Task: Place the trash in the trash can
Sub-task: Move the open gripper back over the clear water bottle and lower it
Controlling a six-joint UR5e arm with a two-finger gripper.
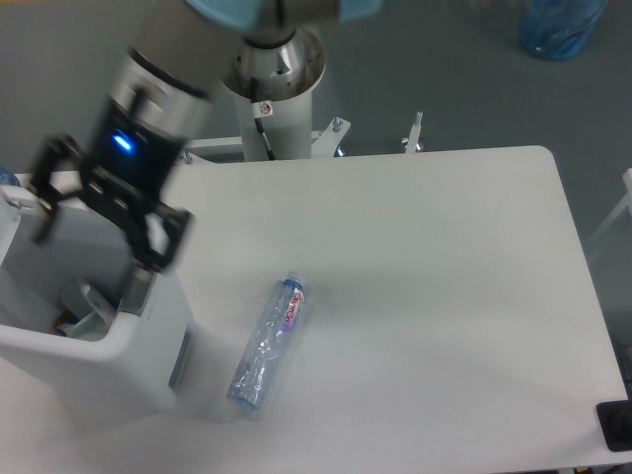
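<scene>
1. The gripper (104, 229) hangs over the bin (148, 380), fingers wide and empty.
2. The bottle (269, 345) lies on the table (444, 276) beside the bin.
3. Risk: the flat bottle may slide away under the fingers.

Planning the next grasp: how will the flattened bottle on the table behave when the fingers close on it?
The bottle looks flattened and empty, so probably light and apt to slide if nudged. Its crumpled clear walls would likely give under a squeeze. Flattened, it seems unlikely to roll on the table.
</scene>
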